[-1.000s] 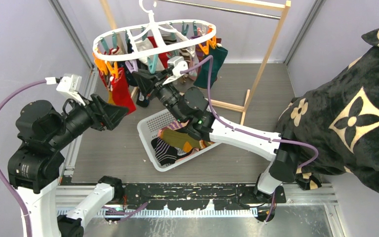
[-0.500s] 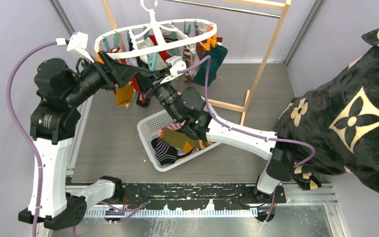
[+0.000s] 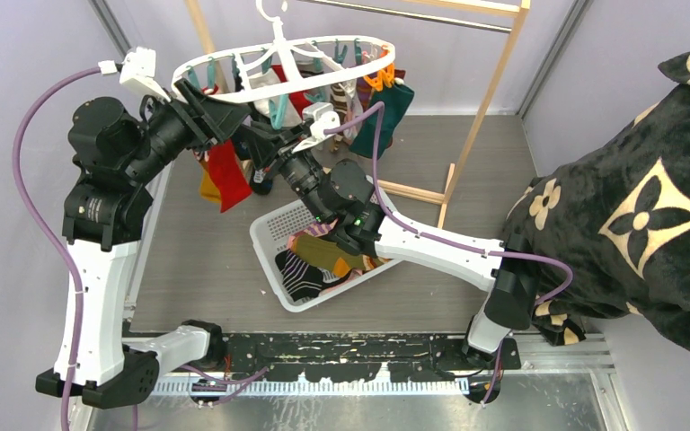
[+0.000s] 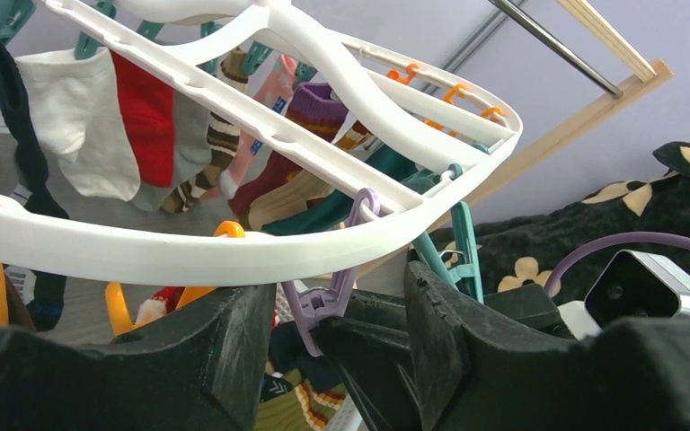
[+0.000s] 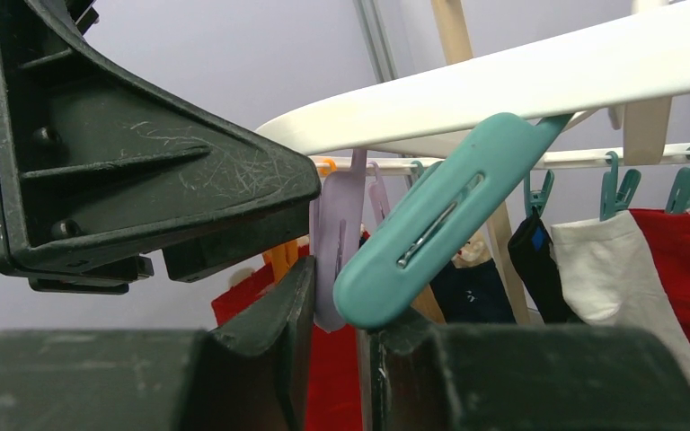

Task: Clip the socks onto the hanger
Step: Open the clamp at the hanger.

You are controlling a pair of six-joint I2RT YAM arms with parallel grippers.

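Observation:
The white oval hanger (image 3: 280, 65) hangs at the top with several socks clipped to it, among them a red sock (image 3: 226, 175) and a teal one (image 3: 386, 121). My right gripper (image 3: 257, 144) reaches up under its near rim. In the right wrist view it (image 5: 337, 296) is shut on a purple peg (image 5: 340, 224), beside a teal peg (image 5: 431, 233) under the hanger's rim (image 5: 503, 81). My left gripper (image 3: 220, 117) is open and empty. In its own view it (image 4: 341, 305) straddles that purple peg (image 4: 328, 301) and the right gripper's finger, under the hanger's rim (image 4: 234, 251).
A white mesh basket (image 3: 265, 241) with several loose socks (image 3: 319, 256) sits on the floor below the right arm. A light wooden rack (image 3: 490, 99) carries the hanger. A big black blanket with beige flowers (image 3: 647, 206) fills the right side.
My left arm has swung up from low on the left to the hanger's near rim. The hanger and the red sock hang about where they did. The right gripper has barely moved.

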